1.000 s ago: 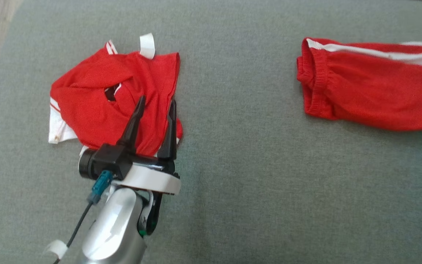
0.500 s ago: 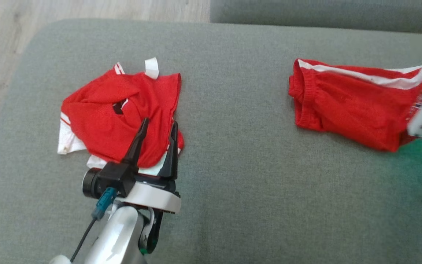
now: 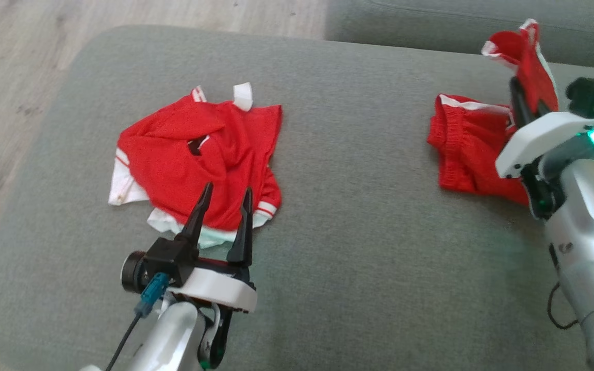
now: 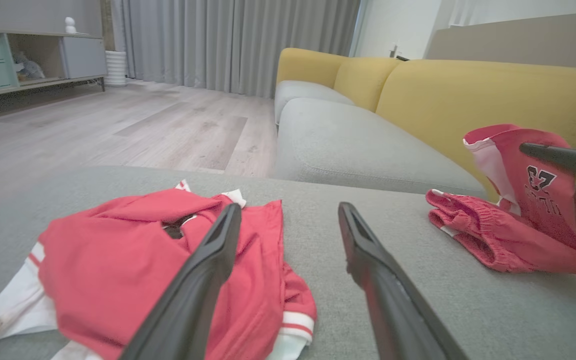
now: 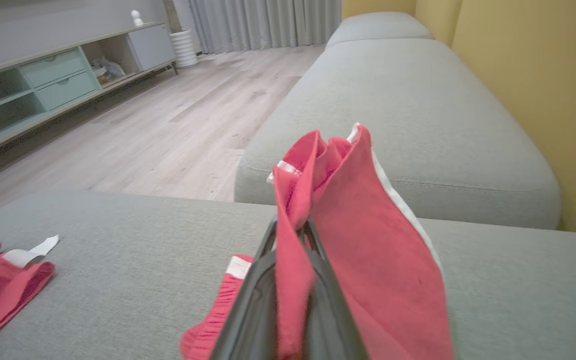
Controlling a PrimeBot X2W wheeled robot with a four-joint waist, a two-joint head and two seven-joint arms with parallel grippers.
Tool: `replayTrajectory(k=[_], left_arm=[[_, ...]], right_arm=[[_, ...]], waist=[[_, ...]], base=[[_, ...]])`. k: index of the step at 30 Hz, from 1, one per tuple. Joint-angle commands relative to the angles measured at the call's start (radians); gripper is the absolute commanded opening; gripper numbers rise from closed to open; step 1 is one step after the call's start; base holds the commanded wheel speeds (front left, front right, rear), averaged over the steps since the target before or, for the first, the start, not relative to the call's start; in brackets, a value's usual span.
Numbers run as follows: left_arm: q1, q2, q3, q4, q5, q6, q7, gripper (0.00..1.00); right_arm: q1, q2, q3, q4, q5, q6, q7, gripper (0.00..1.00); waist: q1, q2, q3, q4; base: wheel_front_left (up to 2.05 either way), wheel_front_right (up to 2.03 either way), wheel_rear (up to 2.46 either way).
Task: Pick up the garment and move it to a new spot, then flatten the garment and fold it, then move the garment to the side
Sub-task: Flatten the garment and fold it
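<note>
Visibly, the right pincer (image 5: 292, 226) clamps the shorts (image 5: 368, 250), edge aloft.

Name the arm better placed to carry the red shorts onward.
Right: the right gripper is shut on the shorts, one end lifted. The left gripper hangs open by the other garment.

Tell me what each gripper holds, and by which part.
Right gripper pinches the red shorts by a fold at the lifted leg end. Left gripper: open, empty.
</note>
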Motion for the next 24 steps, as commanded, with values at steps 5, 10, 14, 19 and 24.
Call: replayTrajectory(k=[5,10,14,19,24], left_arm=[[-0.034,0.008,0.018,-0.002,-0.028,0.021,-0.008,1.00],[-0.036,0.008,0.018,0.006,-0.034,0.022,-0.008,1.00],[-0.034,0.008,0.017,0.011,-0.035,0.025,-0.008,1.00],[-0.024,0.008,0.016,0.018,-0.029,0.025,-0.008,1.00],[-0.021,0.008,0.014,0.022,-0.025,0.025,-0.008,1.00]], right_arm=[[0.005,0.008,0.114,-0.055,0.061,0.007,-0.007,0.00],[0.035,-0.007,0.223,-0.054,0.105,0.007,0.023,0.00],[0.074,-0.030,0.324,-0.063,0.149,0.007,0.069,0.00],[0.102,-0.071,0.409,-0.067,0.208,0.007,0.112,1.00],[0.108,-0.072,0.414,-0.109,0.308,0.007,0.079,1.00]], waist=[[0.0000,0.0000,0.009,0.036],[0.0000,0.0000,0.005,0.054],[0.0000,0.0000,-0.008,0.058],[0.0000,0.0000,-0.027,0.045],[0.0000,0.0000,-0.052,0.024]], base=[[0.00,0.00,0.00],[0.00,0.00,0.00],[0.00,0.00,0.00],[0.00,0.00,0.00],[0.00,0.00,0.00]])
